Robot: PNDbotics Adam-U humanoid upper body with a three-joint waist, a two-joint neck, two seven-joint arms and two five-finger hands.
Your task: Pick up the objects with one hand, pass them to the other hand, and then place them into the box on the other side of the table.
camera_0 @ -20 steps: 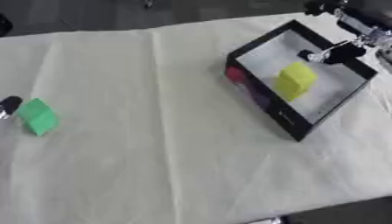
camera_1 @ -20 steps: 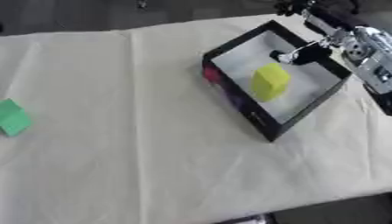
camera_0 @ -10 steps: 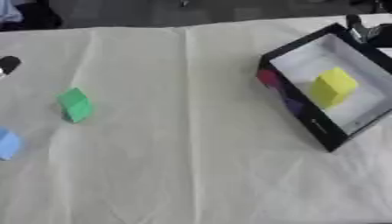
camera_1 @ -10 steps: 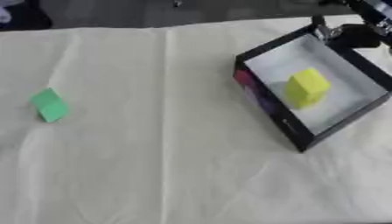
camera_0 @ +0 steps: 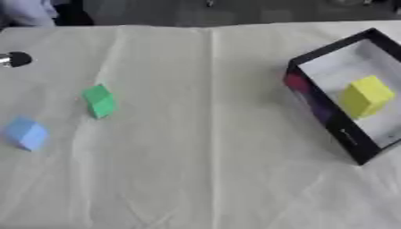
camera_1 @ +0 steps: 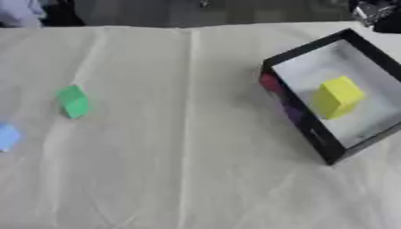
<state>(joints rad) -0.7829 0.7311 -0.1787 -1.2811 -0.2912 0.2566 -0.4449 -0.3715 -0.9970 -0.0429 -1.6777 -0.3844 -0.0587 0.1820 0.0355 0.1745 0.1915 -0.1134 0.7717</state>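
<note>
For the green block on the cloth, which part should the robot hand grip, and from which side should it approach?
Probably best to come from above with the left robot hand, at the view's left edge. The green block lies free on the cloth, turned askew to the table edge, so the wrist should turn to match and thumb and fingers close on two opposite side faces. The blue block lies apart, not in the way.

Head stereo pair, looking down, sharing table (camera_0: 211, 156).
</note>
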